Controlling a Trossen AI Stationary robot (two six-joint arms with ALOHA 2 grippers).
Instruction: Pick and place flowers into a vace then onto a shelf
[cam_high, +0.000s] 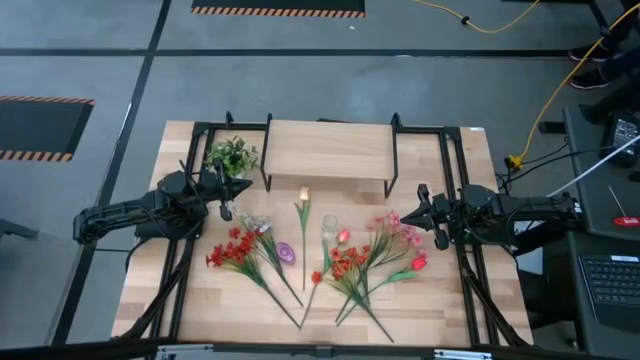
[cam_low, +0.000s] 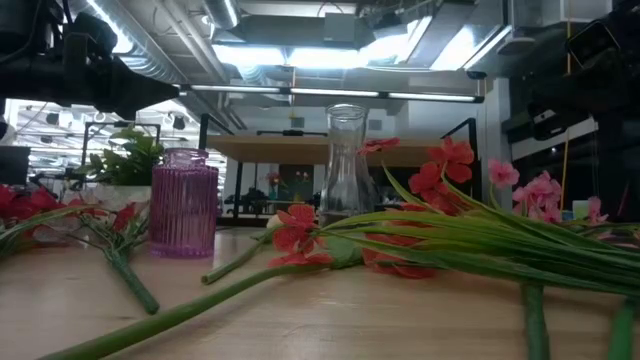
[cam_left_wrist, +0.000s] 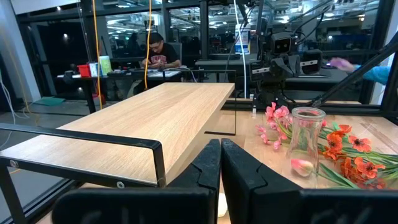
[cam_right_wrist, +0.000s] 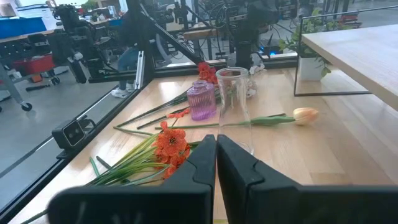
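Note:
Flowers (cam_high: 350, 258) lie flat on the table: a red spray (cam_high: 236, 250) at the left, orange and pink sprays (cam_high: 392, 232) at the right, and a peach tulip (cam_high: 304, 195) in the middle. A clear glass vase (cam_high: 329, 228) and a purple ribbed vase (cam_low: 184, 203) stand upright among them, both with nothing in them. The shelf (cam_high: 328, 150) stands at the far middle on black legs. My left gripper (cam_high: 232, 197) waits shut at the table's left, and my right gripper (cam_high: 425, 212) waits shut at its right. Both point level, above the tabletop.
A small leafy green plant (cam_high: 232, 155) sits at the shelf's left end. A black metal frame (cam_high: 450, 170) runs along the table's sides. Bare tabletop lies near the front edge (cam_high: 230, 310). In the room beyond, a person (cam_left_wrist: 158, 50) sits at a desk.

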